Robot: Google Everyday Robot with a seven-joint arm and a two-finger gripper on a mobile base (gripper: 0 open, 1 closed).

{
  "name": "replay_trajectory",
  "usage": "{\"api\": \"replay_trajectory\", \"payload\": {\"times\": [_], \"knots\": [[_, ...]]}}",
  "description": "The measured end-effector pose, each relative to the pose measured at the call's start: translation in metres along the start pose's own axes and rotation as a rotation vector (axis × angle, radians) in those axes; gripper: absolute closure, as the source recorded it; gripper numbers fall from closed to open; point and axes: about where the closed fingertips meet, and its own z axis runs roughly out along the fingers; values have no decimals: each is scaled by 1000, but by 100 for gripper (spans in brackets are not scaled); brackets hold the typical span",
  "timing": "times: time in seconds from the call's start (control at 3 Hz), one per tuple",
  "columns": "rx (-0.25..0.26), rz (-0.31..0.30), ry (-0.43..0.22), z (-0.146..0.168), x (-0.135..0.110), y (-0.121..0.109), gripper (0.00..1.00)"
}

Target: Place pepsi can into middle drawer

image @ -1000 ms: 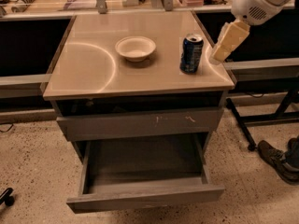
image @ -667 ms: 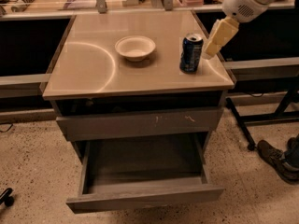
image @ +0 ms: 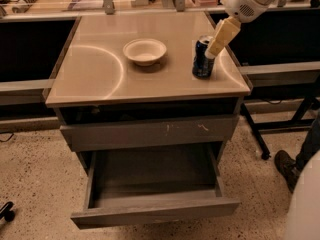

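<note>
One small dark blue pepsi can [image: 202, 64] stands right on the tan cabinet top [image: 100, 79], cream gripper [image: 216, 46] at its rim, grip impossible to tell. Nearer, the dark grey middle drawer [image: 155, 211] lies open.

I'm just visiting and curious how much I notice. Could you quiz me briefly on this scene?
1. True or false: the pepsi can stands upright on the cabinet top.
2. Where is the gripper? A down by the floor; B at the can's top; C far left of the can.
3. Fill in: the middle drawer is pulled ___.
Key: 1 true; 2 B; 3 out.
</note>
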Motion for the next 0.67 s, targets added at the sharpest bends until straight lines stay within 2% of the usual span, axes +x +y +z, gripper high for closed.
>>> {"api": "replay_trajectory", "payload": {"times": [0.67], "knots": [[-66, 3, 21, 39, 0, -4, 0]]}}
